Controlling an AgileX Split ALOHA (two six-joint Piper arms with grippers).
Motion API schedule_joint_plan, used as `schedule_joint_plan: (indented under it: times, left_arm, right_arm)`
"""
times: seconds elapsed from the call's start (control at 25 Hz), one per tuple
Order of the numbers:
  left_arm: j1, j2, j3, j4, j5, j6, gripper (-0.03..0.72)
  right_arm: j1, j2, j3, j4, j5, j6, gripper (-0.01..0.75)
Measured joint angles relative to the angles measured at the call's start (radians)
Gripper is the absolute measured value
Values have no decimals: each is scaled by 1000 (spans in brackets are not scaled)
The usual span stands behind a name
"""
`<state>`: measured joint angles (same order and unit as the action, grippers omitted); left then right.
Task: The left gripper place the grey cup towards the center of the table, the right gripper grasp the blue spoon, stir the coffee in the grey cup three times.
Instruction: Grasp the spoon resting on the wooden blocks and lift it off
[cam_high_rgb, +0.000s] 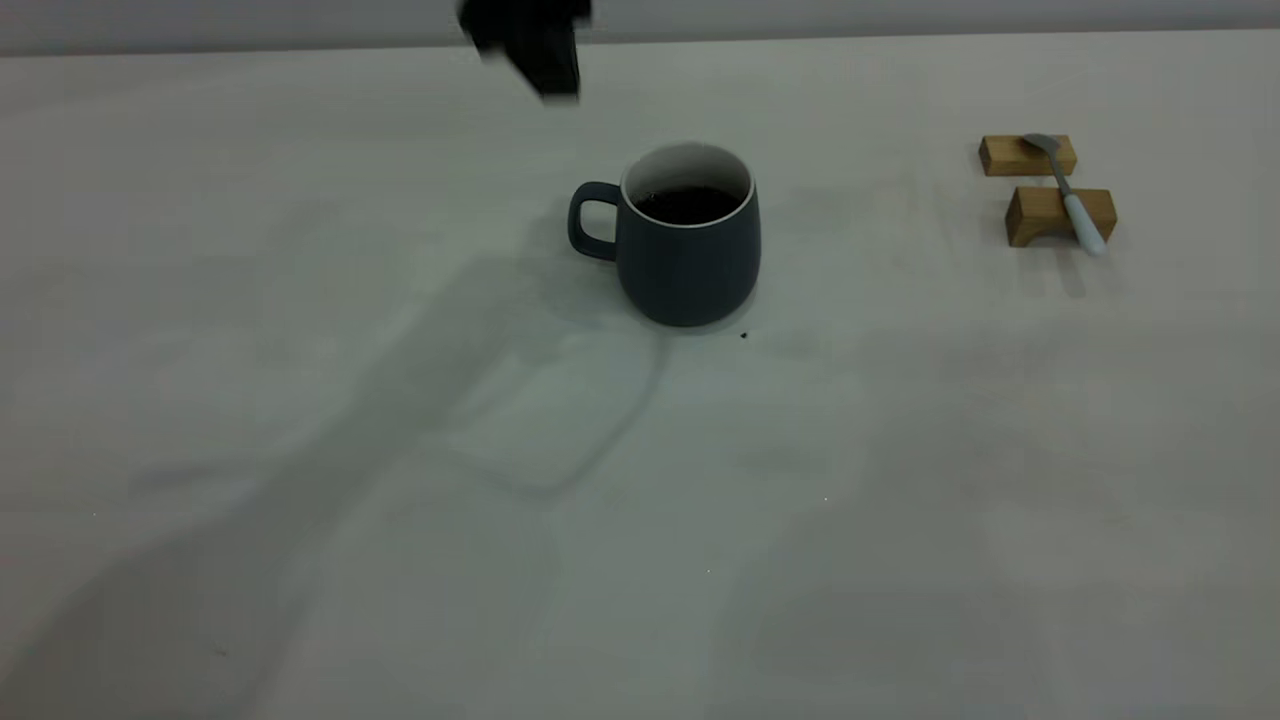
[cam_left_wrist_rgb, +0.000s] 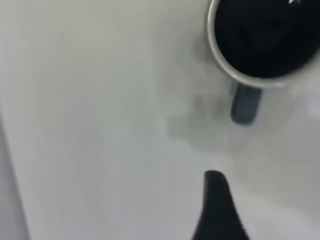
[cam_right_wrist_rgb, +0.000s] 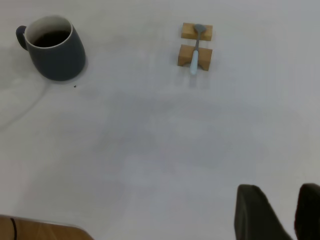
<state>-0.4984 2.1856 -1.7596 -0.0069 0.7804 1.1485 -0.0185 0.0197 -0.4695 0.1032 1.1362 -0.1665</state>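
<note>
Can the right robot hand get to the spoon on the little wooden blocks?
Probably yes. The blue spoon lies uncovered across two wooden blocks, and only bare table separates it from the right gripper.

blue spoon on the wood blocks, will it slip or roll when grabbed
The slim pale-blue-handled metal spoon looks stiff and light. It bridges two small wooden blocks, so a sideways nudge may roll it off. Its smooth narrow handle could slip in a claw.
</note>
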Motion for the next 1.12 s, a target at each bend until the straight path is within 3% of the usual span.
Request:
schedule_joint_plan:
  times: [0.16,0.36,0.52,0.96,1.12]
  left_arm:
    - [0,-133,0,0,111,-113,497]
    - [0,-262,0,7,244,-403,419]
    - [0,-346,0,83,386,-535,380]
    - [0,-548,22,92,388,-984,314]
    - [0,-712,173,88,388,-1062,314]
  right_arm:
    - [0,0,0,0,0,0,238]
    - [0,0,0,0,0,0,238]
    - [0,0,0,0,0,0,238]
    - [0,0,0,0,0,0,238]
    - [0,0,0,0,0,0,238]
